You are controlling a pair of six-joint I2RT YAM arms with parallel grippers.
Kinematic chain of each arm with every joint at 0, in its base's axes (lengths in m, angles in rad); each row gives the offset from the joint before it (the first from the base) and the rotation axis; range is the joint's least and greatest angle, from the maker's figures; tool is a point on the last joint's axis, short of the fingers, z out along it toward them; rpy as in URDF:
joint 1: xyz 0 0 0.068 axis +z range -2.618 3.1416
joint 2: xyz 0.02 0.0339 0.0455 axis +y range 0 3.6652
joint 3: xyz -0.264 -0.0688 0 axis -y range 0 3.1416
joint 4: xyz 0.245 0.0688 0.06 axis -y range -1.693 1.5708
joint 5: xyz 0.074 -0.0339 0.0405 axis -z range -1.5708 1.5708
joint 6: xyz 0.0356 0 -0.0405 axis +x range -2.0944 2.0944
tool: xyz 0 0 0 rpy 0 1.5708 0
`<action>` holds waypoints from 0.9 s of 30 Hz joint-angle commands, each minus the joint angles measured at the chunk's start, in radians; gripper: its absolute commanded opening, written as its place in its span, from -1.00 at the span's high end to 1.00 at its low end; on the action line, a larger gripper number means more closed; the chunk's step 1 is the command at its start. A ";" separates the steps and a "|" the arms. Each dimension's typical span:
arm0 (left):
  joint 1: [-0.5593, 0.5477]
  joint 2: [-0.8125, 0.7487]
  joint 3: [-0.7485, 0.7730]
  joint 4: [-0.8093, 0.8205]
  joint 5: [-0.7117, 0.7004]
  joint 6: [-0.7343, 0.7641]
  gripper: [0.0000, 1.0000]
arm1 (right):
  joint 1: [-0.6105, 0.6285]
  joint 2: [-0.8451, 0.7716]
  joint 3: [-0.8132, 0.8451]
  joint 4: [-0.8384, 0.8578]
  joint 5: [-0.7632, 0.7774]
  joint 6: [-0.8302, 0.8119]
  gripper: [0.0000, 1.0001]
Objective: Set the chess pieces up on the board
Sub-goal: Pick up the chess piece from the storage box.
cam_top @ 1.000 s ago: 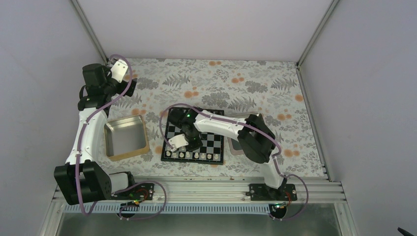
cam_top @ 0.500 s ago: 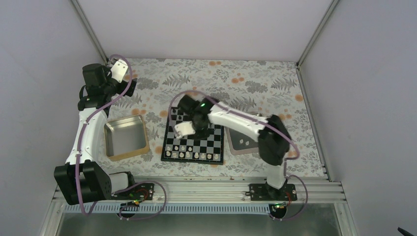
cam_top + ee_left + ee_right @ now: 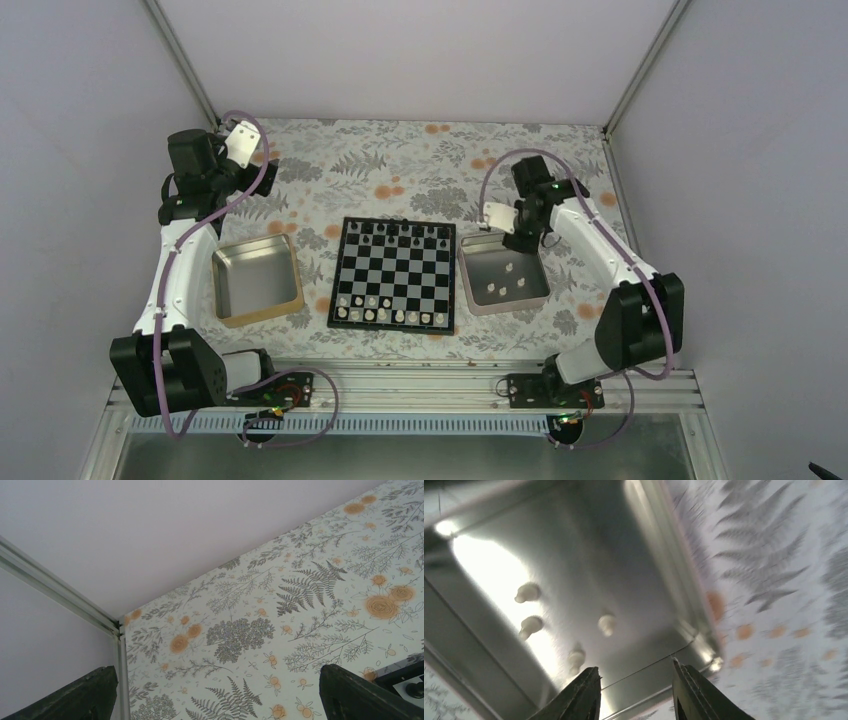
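Observation:
The black-and-silver board [image 3: 410,270] lies at the table's middle. Several white chess pieces [image 3: 385,314] stand on its two near rows; black pieces [image 3: 400,230] line its far row. More white pieces [image 3: 503,288] lie in the metal tray [image 3: 525,262] right of the board. The right wrist view shows them [image 3: 607,623] on the tray floor [image 3: 589,540]. My right gripper [image 3: 516,236] [image 3: 634,669] is open and empty above that tray's far edge. My left gripper [image 3: 262,172] [image 3: 216,676] is open and empty, far from the board at the back left.
A second square metal tray [image 3: 255,280] with a wooden rim lies left of the board, with nothing in it. The flowered cloth [image 3: 280,605] covers the table. Walls and corner posts close in the back and sides.
My right arm has swung away from the board's near left part, over the board's far side, to above the right tray. The left arm has not moved.

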 commanded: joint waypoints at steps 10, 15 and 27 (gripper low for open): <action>0.006 0.002 0.022 0.013 0.012 -0.009 -1.00 | -0.076 0.134 -0.202 0.195 0.005 -0.039 0.22; 0.006 0.004 0.018 0.017 0.008 -0.007 -1.00 | -0.076 0.172 -0.200 0.223 0.014 -0.034 0.22; 0.006 0.016 0.018 0.014 0.016 -0.004 -1.00 | -0.085 0.211 -0.196 0.179 0.001 -0.022 0.24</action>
